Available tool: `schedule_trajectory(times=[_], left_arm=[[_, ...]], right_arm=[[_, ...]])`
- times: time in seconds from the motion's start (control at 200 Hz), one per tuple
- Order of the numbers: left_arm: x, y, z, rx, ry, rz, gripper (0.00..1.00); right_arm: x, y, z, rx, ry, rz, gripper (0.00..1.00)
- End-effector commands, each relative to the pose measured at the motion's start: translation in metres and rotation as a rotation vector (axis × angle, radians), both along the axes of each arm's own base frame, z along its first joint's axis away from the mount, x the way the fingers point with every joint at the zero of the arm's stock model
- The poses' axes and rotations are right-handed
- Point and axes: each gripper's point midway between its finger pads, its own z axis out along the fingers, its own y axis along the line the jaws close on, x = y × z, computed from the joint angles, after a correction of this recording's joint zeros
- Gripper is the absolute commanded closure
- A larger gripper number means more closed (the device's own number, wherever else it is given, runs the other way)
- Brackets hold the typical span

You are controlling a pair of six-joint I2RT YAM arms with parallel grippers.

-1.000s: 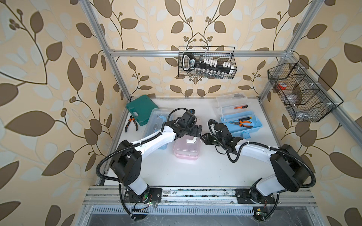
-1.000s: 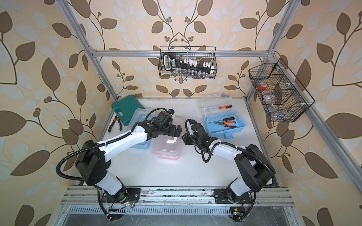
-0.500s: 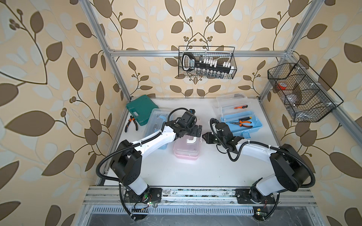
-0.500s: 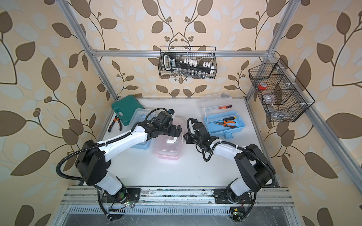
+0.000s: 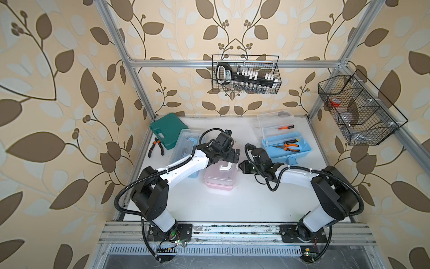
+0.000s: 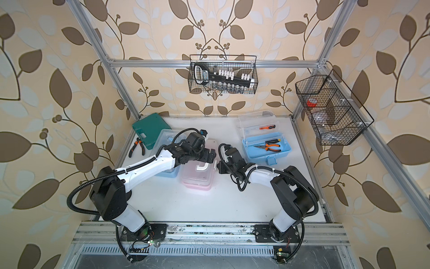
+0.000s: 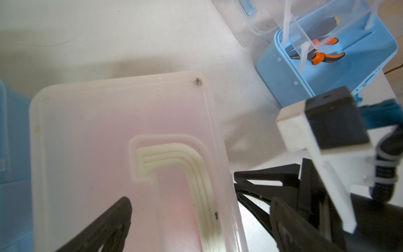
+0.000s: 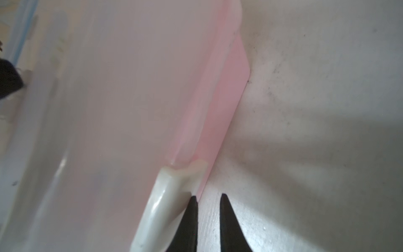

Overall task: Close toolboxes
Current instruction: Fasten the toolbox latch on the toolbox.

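Seemingly, the pink toolbox [image 5: 218,179] is lying flat on the counter [image 5: 232,209] with its clear lid lowered and its white handle [image 7: 174,157] folded into the recess of that lid. The left jaws are spread wide just above the lid at the toolbox's far end, and nothing is held between them. The right jaws are drawn nearly together, with only a narrow slit left and nothing pinched. They are pointed at the toolbox's side, where one tip is set against the white latch [image 8: 161,196]. Whether that latch has been snapped home cannot be told.

Beyond the right jaws, well apart from the pink toolbox, an open blue toolbox [image 5: 302,151] is seen with its clear lid [image 5: 272,121] thrown back and orange-handled pliers inside. On the pink toolbox's opposite side, just beside it, a second blue toolbox [image 5: 186,142] is largely hidden under the left arm.

The pink toolbox is judged to be light, hollow, thin-walled plastic, so it is likely to skid on the smooth counter when pushed sideways. Its lid is expected to flex a little. It is best steadied by pressure on the flat lid near the latch edge, while the stiff latch tab is pushed at its free end. The recessed handle offers little to grasp.
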Motion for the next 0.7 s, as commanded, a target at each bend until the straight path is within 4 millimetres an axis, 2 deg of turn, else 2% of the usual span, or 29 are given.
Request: schedule_trajectory(times=[0.0,0.205,0.31,0.47,0.57,0.695], left_arm=[[-0.062,0.032,-0.087,0.160,0.364,-0.003,0.01],[-0.064,0.032,-0.089,0.157,0.369,-0.001,0.01],[-0.062,0.038,-0.084,0.171,0.347,0.019,0.01],[-0.053,0.052,-0.058,0.161,0.282,0.056,0.01],[-0.048,0.054,-0.040,0.125,0.244,0.063,0.01],[-0.045,0.064,-0.032,0.137,0.220,0.090,0.01]], right_arm=[[0.002,0.012,0.010,0.029,-0.016,0.019,0.82],[0.003,0.021,0.012,0.065,-0.014,0.039,0.82],[0.004,0.020,0.011,0.054,-0.010,0.038,0.82],[0.005,0.017,0.010,0.040,-0.015,0.030,0.82],[0.006,0.015,0.008,0.039,-0.011,0.026,0.81],[0.006,0.016,0.006,0.039,-0.006,0.029,0.81]])
